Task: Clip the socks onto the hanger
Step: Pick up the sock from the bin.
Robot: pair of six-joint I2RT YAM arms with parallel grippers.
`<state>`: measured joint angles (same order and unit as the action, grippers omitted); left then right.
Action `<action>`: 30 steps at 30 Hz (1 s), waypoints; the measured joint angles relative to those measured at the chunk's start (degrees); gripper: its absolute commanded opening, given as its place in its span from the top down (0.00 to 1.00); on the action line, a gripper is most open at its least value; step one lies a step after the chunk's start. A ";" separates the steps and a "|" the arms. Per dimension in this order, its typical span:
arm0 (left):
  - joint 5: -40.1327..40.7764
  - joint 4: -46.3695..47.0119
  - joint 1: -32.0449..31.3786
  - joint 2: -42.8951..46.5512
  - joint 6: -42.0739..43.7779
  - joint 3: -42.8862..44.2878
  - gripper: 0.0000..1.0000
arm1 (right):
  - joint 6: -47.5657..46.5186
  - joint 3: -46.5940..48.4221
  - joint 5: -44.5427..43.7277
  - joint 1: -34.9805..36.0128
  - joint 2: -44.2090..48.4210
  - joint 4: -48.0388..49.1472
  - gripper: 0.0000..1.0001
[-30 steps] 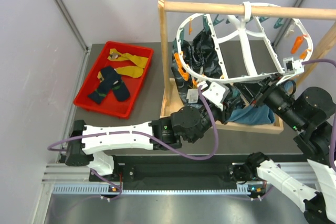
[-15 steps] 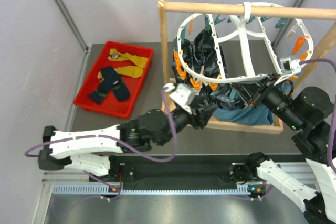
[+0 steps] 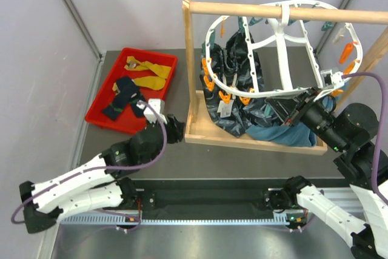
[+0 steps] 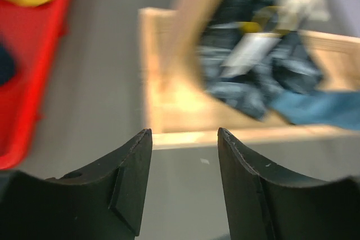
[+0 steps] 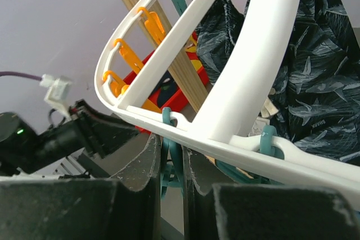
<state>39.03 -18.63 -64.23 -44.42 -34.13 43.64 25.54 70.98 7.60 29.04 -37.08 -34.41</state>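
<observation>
"Where are the socks?"

"In the red tray (image 3: 115,125) on the left of the table; the navy pair (image 3: 126,98) lies nearer the arms, the mustard-yellow pair (image 3: 148,72) just behind it; both lie loose."

"And the hanger?"

"The white oval hanger (image 3: 285,53) hangs by its hook from the wooden rod (image 3: 254,9) of the rack; a dark patterned cloth (image 3: 233,89) hangs under its left half; a teal-blue cloth (image 3: 285,133) is bunched on the rack's base."

"The arms?"

"The left gripper (image 3: 174,130) moves well above the table between tray and rack base, near the tray's corner, its fingers (image 4: 132,178) half open with nothing between them; the right gripper (image 5: 172,161) reaches up under the hanger's near rim, its fingers (image 5: 138,164) pressed tight on a teal clip peg (image 5: 169,122)."
</observation>
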 measured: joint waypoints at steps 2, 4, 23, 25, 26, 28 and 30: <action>-4.00 -1.36 8.20 -3.10 -1.05 -0.31 0.47 | -0.07 -0.50 0.00 0.00 0.22 0.42 1.00; -6.58 -2.10 14.19 -7.04 -1.51 -0.24 0.48 | -0.28 -0.83 0.00 0.00 0.33 0.61 1.00; -19.19 3.04 59.71 -44.94 13.79 20.59 0.50 | -1.05 -1.07 1.16 0.00 1.27 1.18 1.00; -18.51 2.56 60.28 -52.76 16.35 25.46 0.49 | -1.03 -1.51 1.46 -0.02 1.31 1.70 1.00; -18.49 2.89 60.54 -55.93 17.44 27.34 0.48 | -0.98 -1.68 1.64 -0.02 1.36 1.90 1.00; -18.58 4.07 60.89 -61.24 19.71 29.81 0.46 | -0.90 -2.01 1.97 -0.02 1.36 2.25 1.00; -18.64 4.48 61.13 -65.02 22.14 31.19 0.45 | -0.92 -2.01 2.10 -0.02 1.33 2.29 1.00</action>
<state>20.38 -14.15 -3.09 -109.45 -11.99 74.83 24.62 68.97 9.69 29.02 -35.75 -32.12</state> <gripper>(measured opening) 0.535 0.099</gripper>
